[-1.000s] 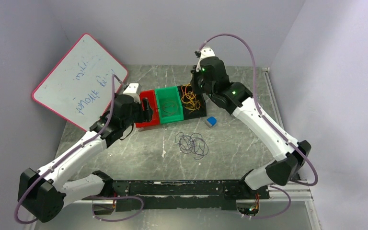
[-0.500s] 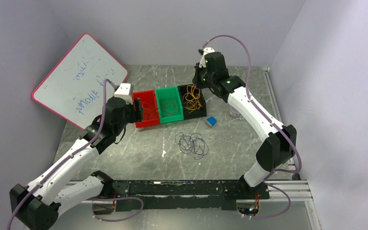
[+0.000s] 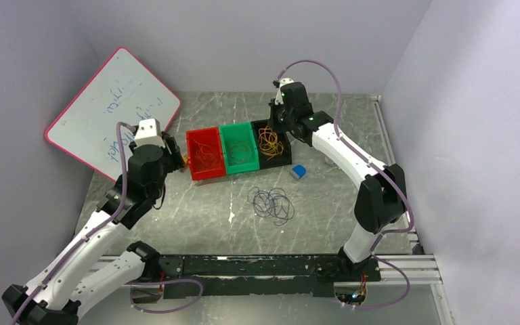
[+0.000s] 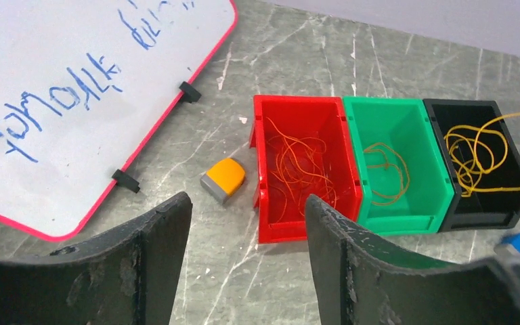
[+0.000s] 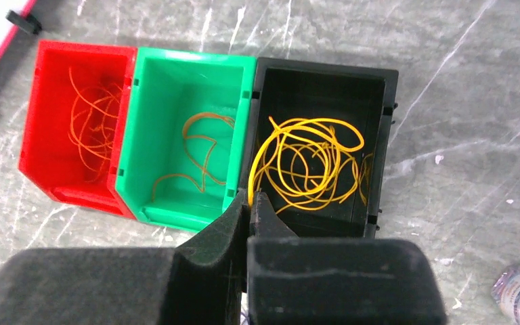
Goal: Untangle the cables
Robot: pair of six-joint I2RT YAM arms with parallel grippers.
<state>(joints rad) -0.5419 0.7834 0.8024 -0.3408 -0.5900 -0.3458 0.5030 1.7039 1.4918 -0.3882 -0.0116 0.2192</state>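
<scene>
Yellow cable (image 5: pixel 311 166) lies in loose loops inside the black bin (image 5: pixel 325 73), the right one of three bins standing side by side on the table (image 3: pixel 325 203). The right gripper (image 5: pixel 250 203) hangs over the far left corner of this bin. Its jaws are pressed together, and a strand of the yellow cable is held between their tips.

The green bin (image 5: pixel 189 59) in the middle holds one thin orange cable (image 5: pixel 200 152). The red bin (image 4: pixel 271 230) on the left holds several orange cables (image 4: pixel 298 169) in a loose clump.

The left gripper (image 4: pixel 244 217) is to the left of the red bin, near the whiteboard (image 4: pixel 74 88). Its jaws are wide apart and well short of the orange cables, and the red bin's near corner shows between them. A small orange and grey block (image 4: pixel 223 180) lies just beside the red bin.

The dark purple cable (image 3: pixel 271 204) lies in flat loops on the table, in front of the bins and well apart from both grippers.
</scene>
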